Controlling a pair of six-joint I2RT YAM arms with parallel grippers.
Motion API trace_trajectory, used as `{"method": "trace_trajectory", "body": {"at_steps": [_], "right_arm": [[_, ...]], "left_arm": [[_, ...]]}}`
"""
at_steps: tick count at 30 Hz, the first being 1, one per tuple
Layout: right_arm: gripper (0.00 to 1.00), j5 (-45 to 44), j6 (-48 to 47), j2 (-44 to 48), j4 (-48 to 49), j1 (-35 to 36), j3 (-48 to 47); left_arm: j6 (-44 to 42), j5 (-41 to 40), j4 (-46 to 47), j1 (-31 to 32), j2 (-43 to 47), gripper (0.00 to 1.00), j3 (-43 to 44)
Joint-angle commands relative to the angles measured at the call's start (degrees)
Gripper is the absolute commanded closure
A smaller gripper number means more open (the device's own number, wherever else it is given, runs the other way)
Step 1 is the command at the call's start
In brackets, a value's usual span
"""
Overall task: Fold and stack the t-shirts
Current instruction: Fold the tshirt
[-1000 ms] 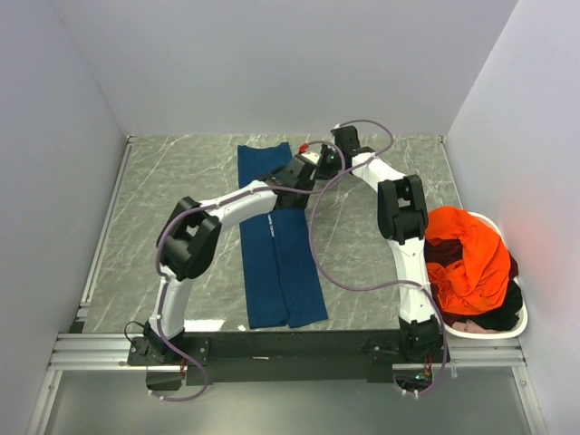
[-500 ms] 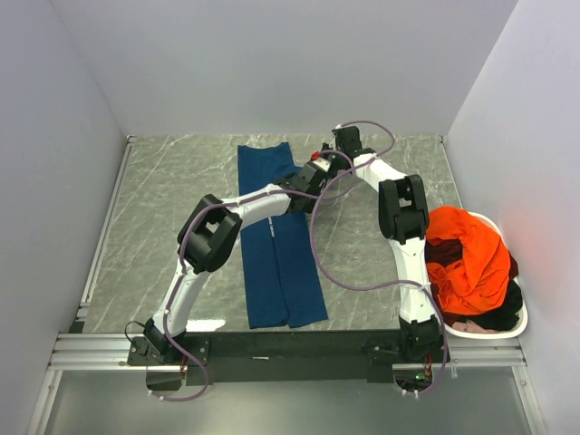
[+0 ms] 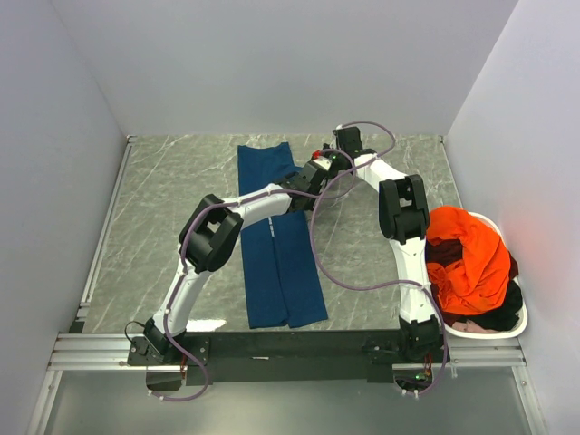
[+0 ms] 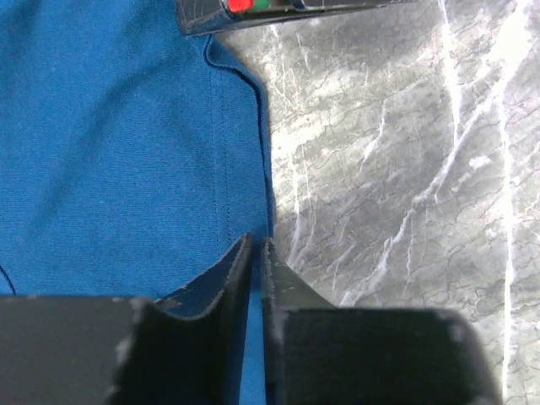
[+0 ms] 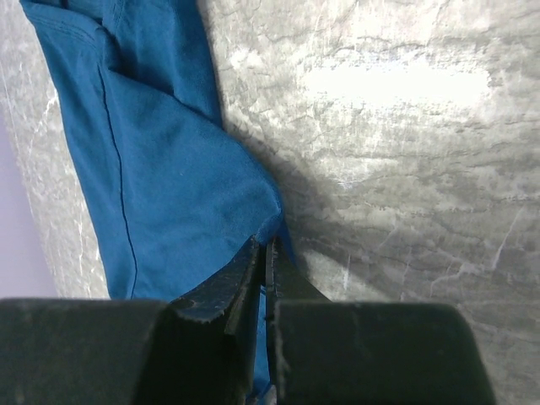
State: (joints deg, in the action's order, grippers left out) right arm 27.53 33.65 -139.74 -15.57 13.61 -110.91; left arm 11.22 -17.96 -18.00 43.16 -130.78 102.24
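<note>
Near edge first: one pair of blue trousers lies on the bench (image 3: 163,227), laid flat in a long narrow strip. It runs from just in front of the arm bases out toward the far wall. The near end shows two flat panels side by side, with no bunching.

Near right, the white basket (image 3: 519,324) holds an orange t-shirt (image 3: 471,258) heaped on top of dark shirts (image 3: 507,306), all unfolded.

So you're early. The trousers are laid out, the cross folds aren't done, nothing is stacked, and the basket pile is all left to do.

Further out, both arms meet at the strip's far right edge.
- **Left fingers** (image 4: 256,245): closed to a thin slit, and the stitched hem runs straight into it, so I read that as a pinch on the trousers' edge.
- **Right fingers** (image 5: 263,246): also closed, with blue cloth gathered and puckered at the tips, so they're holding the same trousers just beyond.

The cloth is a thin, soft mid-blue knit. It lies smooth away from the grips, and the seam lines are straight.

Likely next step, judging from this: carry the far end back toward you.
</note>
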Motion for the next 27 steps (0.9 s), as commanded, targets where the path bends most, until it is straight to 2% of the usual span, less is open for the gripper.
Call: {"method": "trace_trajectory", "body": {"at_steps": [1,3,6,9,11,17,27], "right_arm": [[0.91,0.68,0.45,1.67,2.04,-0.42,0.08],[0.91,0.68,0.54,1.67,2.04,-0.42,0.17],[0.91,0.68,0.63,1.67,2.13,-0.51,0.26],[0.91,0.68,0.8,1.58,2.39,-0.51,0.35],[0.91,0.77,0.89,1.49,2.56,-0.42,0.43],[0.91,0.68,1.16,1.49,3.0,-0.51,1.22],[0.91,0.16,0.54,3.68,3.0,-0.42,0.87]], "left_arm": [[0.11,-0.68,1.56,0.26,0.53,0.83,0.42],[0.03,-0.5,1.65,0.26,0.35,0.73,0.16],[-0.15,-0.24,1.74,0.26,0.0,0.65,0.07],[-0.24,-1.2,1.04,0.35,-0.88,0.65,0.51],[-0.24,-1.38,0.95,0.26,-1.32,0.66,0.6],[-0.06,-2.52,0.33,0.35,-2.64,0.8,0.77],[2.48,-1.65,0.6,0.0,2.1,0.9,-0.11]]}}
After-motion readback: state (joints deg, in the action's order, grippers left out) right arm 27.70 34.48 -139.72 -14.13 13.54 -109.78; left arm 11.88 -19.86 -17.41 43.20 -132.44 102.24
